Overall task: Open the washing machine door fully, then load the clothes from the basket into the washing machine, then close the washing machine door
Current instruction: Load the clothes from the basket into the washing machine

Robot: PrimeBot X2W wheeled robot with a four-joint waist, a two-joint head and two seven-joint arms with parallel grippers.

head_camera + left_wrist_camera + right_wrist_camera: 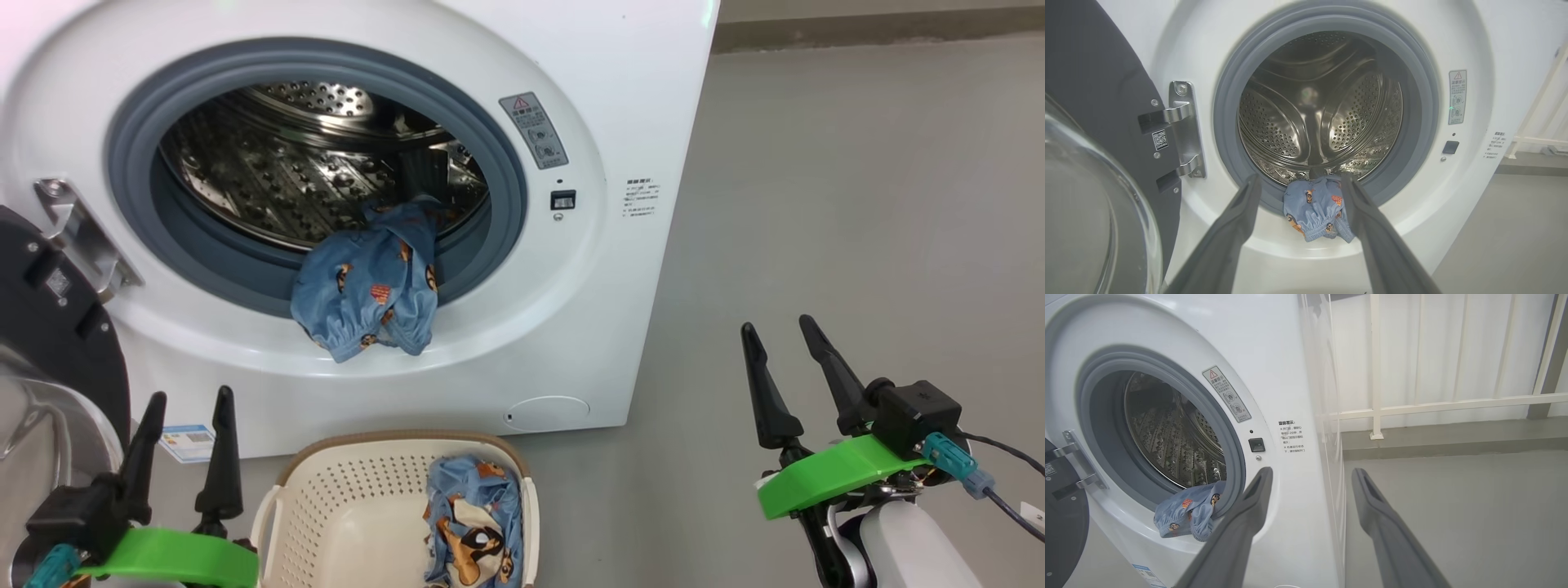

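- Head view: the washing machine [620, 122] is seen in the upper left, its washing machine door [65, 343] swung open at the left edge.
- One piece of the clothes [367, 286] is draped over the grey gasket [131, 163], half in the drum [269, 180], half hanging outside.
- A second bundle [473, 523] is seen lying in the basket [343, 506] at the bottom centre.
- The left gripper [189, 394], lower left, and the right gripper [776, 323], lower right, are held with jaws parted wide and empty.
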